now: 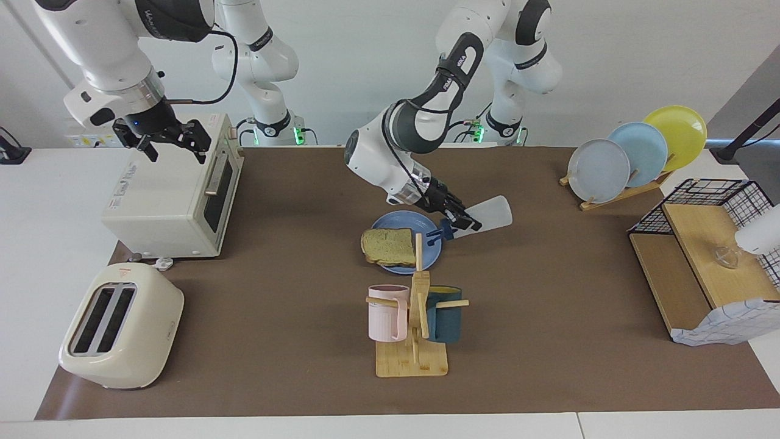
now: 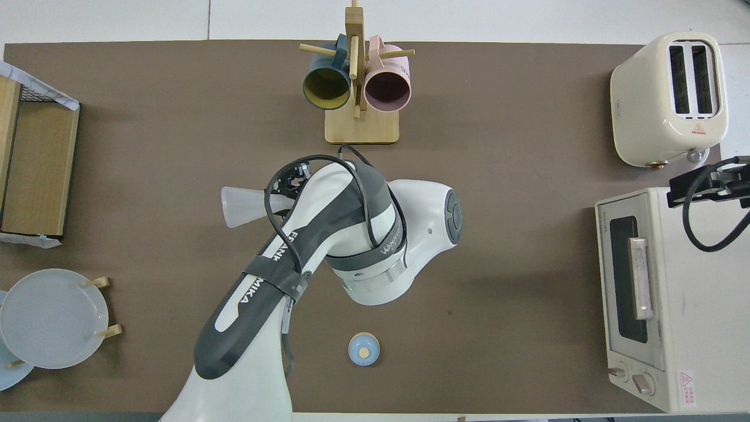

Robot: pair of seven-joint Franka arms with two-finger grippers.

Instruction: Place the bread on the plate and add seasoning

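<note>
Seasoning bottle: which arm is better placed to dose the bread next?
Left. The left gripper is shut on the seasoning bottle, tilted spout-down over the plate rim beside the bread. The right gripper waits open over the toaster oven.

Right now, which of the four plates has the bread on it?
The medium-blue plate lying flat mid-table holds the bread. The grey-blue, light-blue and yellow plates stand in the rack.
</note>
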